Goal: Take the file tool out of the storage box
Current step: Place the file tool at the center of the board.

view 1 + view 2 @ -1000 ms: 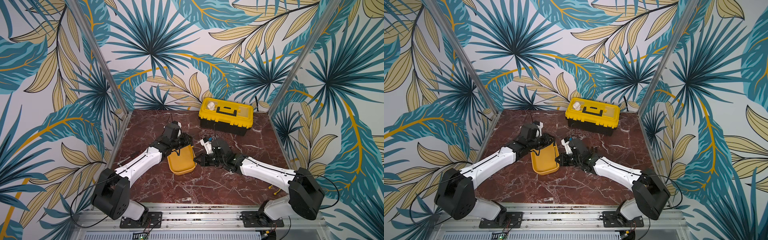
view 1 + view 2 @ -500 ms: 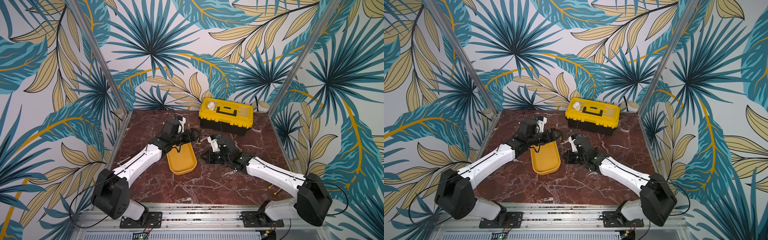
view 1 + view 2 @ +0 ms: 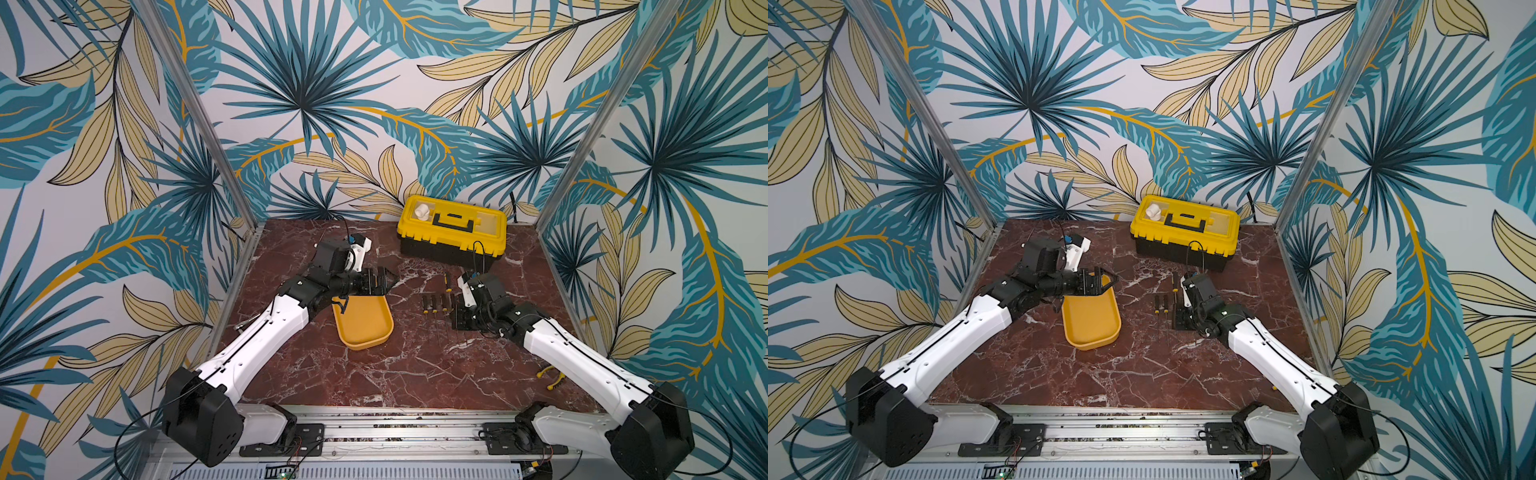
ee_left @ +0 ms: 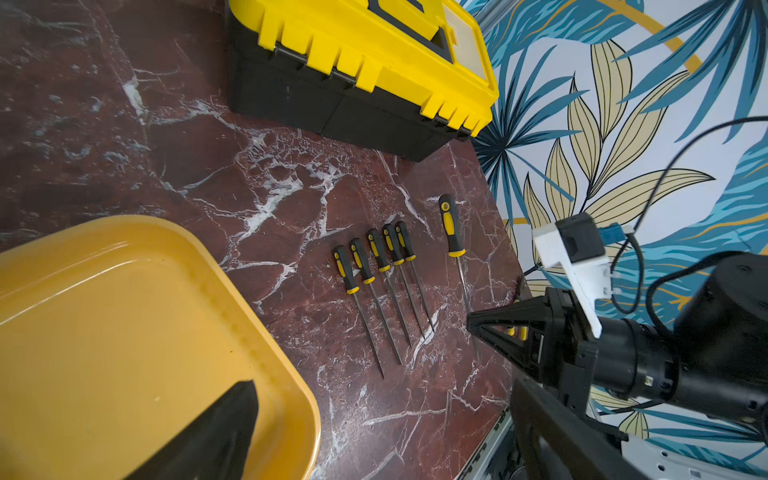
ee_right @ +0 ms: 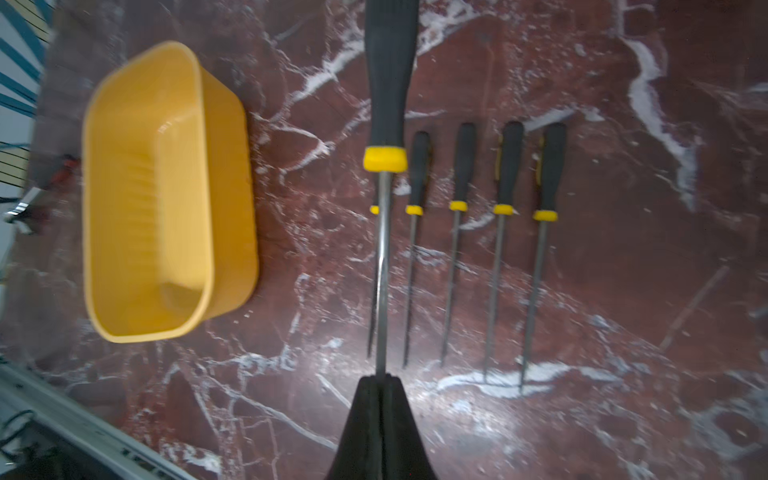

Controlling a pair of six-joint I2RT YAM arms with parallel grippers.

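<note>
This is looking like a robotics lab cell: a left arm point(image 3: 266, 332) and a right arm point(image 3: 573, 361) are sitting on an aluminium rail point(image 3: 395, 420) along the front edge of the marble worktop point(image 3: 395, 374), and leaf-printed panels point(image 3: 374, 104) are walling it in.

In the right wrist view the held file point(image 5: 385, 160) runs out of frame at its handle, its tip lost inside the right end effector point(image 5: 383, 379). It covers part of one lying file point(image 5: 374, 210).

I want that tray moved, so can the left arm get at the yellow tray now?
Probably yes: the left claw is open above the far end of the yellow tray, nothing between.
</note>
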